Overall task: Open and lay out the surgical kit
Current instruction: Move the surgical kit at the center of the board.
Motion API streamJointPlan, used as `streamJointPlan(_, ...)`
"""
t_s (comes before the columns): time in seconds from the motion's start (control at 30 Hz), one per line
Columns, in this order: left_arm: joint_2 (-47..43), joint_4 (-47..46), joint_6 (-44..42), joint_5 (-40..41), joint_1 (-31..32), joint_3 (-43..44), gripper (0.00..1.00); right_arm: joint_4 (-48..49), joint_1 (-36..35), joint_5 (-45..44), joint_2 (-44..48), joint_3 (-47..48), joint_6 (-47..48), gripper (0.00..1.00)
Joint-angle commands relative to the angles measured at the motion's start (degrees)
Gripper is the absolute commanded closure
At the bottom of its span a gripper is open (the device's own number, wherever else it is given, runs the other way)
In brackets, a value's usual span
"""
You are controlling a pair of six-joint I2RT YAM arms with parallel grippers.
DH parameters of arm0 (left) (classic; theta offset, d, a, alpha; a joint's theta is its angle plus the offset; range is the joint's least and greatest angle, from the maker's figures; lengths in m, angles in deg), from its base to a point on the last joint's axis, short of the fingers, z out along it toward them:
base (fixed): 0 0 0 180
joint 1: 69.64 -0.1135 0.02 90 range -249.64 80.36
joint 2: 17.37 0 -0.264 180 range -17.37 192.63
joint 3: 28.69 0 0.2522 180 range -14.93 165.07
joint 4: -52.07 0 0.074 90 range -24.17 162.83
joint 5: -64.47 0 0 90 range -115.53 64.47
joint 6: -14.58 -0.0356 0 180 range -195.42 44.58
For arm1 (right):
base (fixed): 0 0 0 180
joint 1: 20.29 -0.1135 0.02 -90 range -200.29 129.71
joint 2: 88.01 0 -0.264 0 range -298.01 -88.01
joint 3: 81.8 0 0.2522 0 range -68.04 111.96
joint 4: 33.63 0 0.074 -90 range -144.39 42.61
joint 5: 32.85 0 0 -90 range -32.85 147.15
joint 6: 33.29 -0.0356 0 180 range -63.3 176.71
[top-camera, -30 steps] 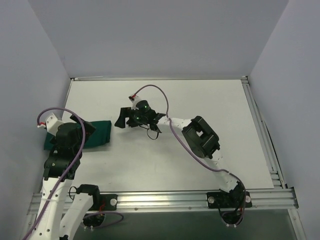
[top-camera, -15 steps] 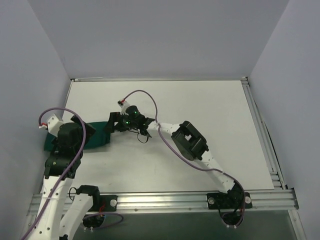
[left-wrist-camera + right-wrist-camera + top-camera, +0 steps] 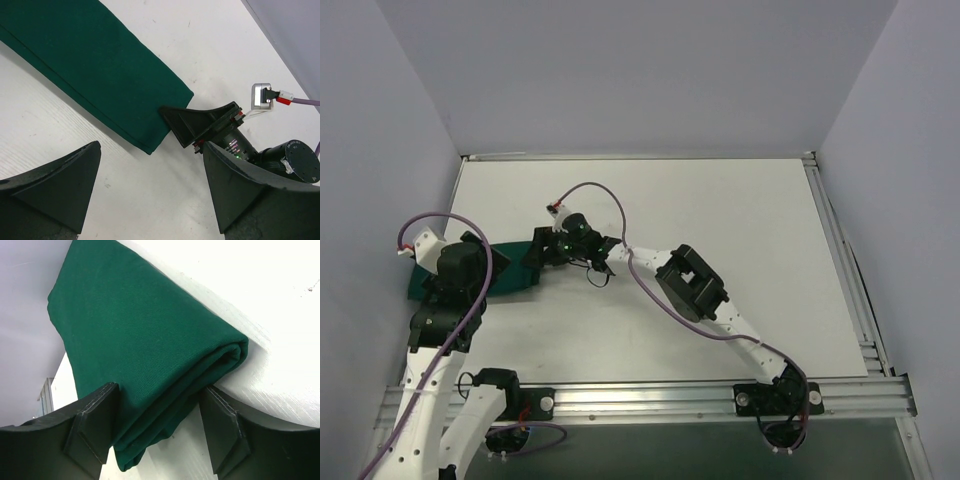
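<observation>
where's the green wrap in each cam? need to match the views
Top external: green wrap sits left of centre, partly under the left arm.
Left wrist: the wrap is upper left, running diagonally down to a corner near centre.
Right wrist: the wrap fills the centre, folded end at right.
Shared landmark: the right gripper at the wrap's end, with its fingers on either side of it.

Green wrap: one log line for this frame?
green wrap: folded, unopened | right gripper: open, astride its folded end | left gripper: open, holding nothing
</observation>
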Motion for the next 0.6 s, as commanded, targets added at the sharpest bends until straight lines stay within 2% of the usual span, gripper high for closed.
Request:
streamJointPlan(0.0, -0.13, 1.65, -0.62, 1.5, -0.24, 3.22, 0.08, 1.18, 0.02, 0.22, -0.08, 1.17, -1.36, 0.37)
streamJointPlan(0.1, -0.13, 2.45, -0.62, 1.76, -0.24, 4.01, 0.1, 4.7, 0.81, 0.92, 0.37, -0.59, -3.21, 0.48)
streamJointPlan(0.23, -0.57, 2.71, -1.06, 2.2, -0.24, 4.37, 0.11, 6.99, 1.42, 2.15, 1.24, -2.95, -5.14, 0.69)
streamJointPlan(0.33, -0.48, 2.8, -1.23, 1.94, -0.24, 4.63, 0.12, 10.15, 2.3, 1.71, 4.13, -7.95, -6.11, 0.77)
streamJointPlan(0.57, -1.8, 2.97, -1.94, 0.36, -0.24, 4.19, 0.13, 12.62, 6.08, 3.2, 10.73, -17.8, -6.2, 0.9)
